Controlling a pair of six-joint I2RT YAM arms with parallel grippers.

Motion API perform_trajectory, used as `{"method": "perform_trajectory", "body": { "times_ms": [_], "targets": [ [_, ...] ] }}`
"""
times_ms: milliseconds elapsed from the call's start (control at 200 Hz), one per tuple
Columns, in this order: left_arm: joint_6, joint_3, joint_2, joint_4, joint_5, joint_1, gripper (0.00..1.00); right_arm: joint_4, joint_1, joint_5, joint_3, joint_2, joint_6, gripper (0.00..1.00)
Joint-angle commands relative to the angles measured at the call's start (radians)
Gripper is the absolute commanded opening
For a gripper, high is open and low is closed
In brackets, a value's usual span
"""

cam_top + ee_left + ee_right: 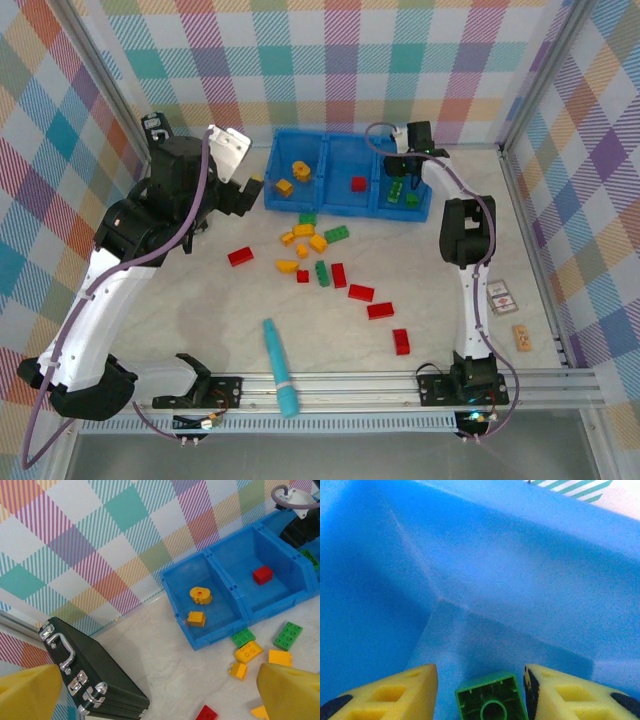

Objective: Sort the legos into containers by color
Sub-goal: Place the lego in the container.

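Green brick [492, 705] is seen between parted right gripper [480, 676] fingers, untouched, inside blue bin [520, 580]; left gripper [157, 672] jaws are spread wide.

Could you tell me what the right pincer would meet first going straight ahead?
The right pincer would probably first meet the green brick between its fingers, then the bin floor; depth is unclear.

Pale table [180, 300]: blue bin [345, 212] upper centre; loose red, yellow, green legos [338, 274] mid-frame; teal cylinder [279, 368] lower centre; tan piece [521, 337], small card [500, 295] far right.
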Motion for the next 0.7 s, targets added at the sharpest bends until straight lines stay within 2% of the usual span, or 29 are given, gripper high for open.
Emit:
{"method": "perform_trajectory", "body": {
  "times_ms": [0,250,420,695],
  "targets": [
    [-0.014,0.03,0.004,-0.009,-0.001,-0.008,1.0,-0.019,0.006,0.006,0.037,-0.001,-0.021,0.48],
    [-0.019,0.039,0.006,-0.012,0.005,-0.007,1.0,-0.067,0.017,-0.008,0.045,-0.047,-0.006,0.37],
    [-0.019,0.031,-0.002,-0.008,0.011,-0.007,1.0,-0.179,0.017,-0.032,0.065,-0.097,0.018,0.38],
    [-0.019,0.015,-0.024,0.0,0.02,-0.007,1.0,-0.209,0.019,-0.034,-0.067,-0.283,0.075,0.38]
  ]
}}
